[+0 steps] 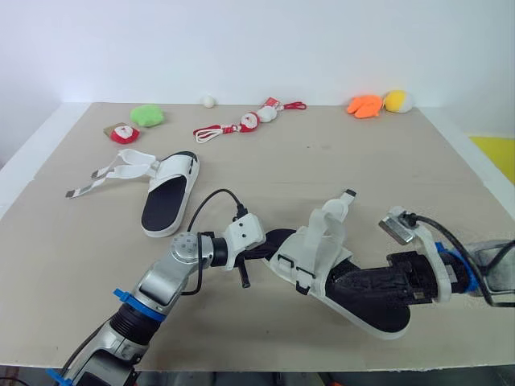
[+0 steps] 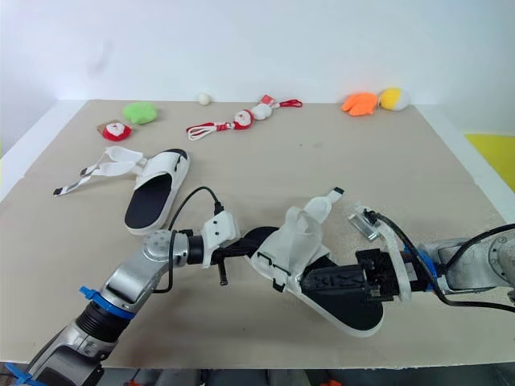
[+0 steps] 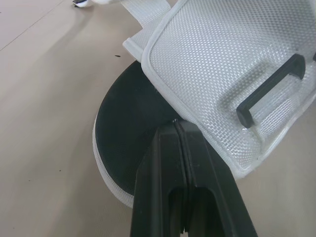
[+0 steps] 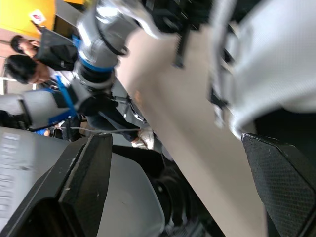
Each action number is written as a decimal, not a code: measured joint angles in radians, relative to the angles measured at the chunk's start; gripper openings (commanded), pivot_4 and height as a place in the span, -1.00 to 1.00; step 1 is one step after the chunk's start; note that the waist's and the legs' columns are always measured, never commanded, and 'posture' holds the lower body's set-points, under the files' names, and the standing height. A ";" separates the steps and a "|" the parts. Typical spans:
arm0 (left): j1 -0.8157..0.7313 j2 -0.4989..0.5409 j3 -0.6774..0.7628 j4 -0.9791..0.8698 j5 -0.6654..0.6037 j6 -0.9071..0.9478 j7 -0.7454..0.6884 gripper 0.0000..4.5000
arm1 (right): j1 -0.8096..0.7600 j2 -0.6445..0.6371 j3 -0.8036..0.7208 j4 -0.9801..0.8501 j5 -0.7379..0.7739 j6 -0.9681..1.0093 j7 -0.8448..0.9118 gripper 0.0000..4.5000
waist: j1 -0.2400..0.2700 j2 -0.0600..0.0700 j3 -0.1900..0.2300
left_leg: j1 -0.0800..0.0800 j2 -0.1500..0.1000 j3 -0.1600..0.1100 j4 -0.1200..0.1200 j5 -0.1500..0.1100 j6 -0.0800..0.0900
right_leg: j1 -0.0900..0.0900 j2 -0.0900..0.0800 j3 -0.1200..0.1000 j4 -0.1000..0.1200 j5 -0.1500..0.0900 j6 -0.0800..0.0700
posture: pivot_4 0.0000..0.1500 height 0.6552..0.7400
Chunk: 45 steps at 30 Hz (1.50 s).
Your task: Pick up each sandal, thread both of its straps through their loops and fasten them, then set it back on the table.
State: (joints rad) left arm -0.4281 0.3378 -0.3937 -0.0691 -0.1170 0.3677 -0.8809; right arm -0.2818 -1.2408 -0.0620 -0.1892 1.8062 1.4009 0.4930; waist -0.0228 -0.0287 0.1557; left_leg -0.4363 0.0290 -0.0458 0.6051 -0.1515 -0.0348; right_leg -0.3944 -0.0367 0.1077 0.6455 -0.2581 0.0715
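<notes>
One white sandal with a black sole (image 1: 170,193) lies at the left of the table, its two straps (image 1: 109,173) loose and spread to the left. The second sandal (image 1: 326,261) is near the front centre, one strap (image 1: 336,211) standing up. My left gripper (image 1: 272,251) is shut, its tips (image 3: 178,124) against the edge of the white mesh flap, close to a black loop (image 3: 271,84); whether it pinches the flap is unclear. My right gripper (image 1: 366,283) reaches over that sandal's heel end, open, with the fingers (image 4: 84,182) far apart and the sandal (image 4: 276,59) ahead.
Small plush toys line the back: green (image 1: 147,115), red and white (image 1: 123,133), a stringed red pair (image 1: 245,122), orange (image 1: 364,105), yellow (image 1: 397,100), and a small white ball (image 1: 208,100). The table's front edge (image 1: 265,366) is close. People (image 4: 24,59) stand beyond the table.
</notes>
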 measured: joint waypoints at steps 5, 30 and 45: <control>-0.003 0.000 0.000 0.002 0.000 0.000 -0.001 -1.00 | -0.027 0.076 0.027 0.074 -0.200 -0.030 -0.003 0.99 | 0.000 0.000 0.000 | 0.000 0.000 0.000 0.001 0.000 0.000 | 0.000 0.000 0.000 0.000 0.000 0.001 | 1.00 1.00; 0.004 0.007 -0.001 -0.008 0.000 0.001 0.001 -1.00 | -0.185 0.069 -0.057 0.114 -0.628 -0.060 0.485 0.99 | 0.002 0.004 0.000 | 0.000 0.000 -0.001 0.002 -0.001 -0.001 | 0.001 0.001 0.000 0.000 0.000 0.003 | 1.00 1.00; 0.002 -0.003 0.000 0.006 0.002 0.001 0.009 -1.00 | 0.089 0.260 -0.059 -0.224 -0.600 -0.017 0.265 0.99 | 0.001 0.000 -0.001 | 0.000 -0.001 0.000 0.005 -0.001 -0.002 | 0.003 -0.001 0.000 0.000 0.001 0.004 | 1.00 1.00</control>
State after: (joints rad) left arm -0.4263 0.3351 -0.3940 -0.0634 -0.1151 0.3689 -0.8716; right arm -0.1930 -0.9812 -0.1213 -0.4132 1.2063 1.3839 0.7578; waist -0.0223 -0.0283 0.1544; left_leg -0.4359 0.0279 -0.0458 0.6099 -0.1526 -0.0364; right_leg -0.3918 -0.0372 0.1081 0.6454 -0.2572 0.0750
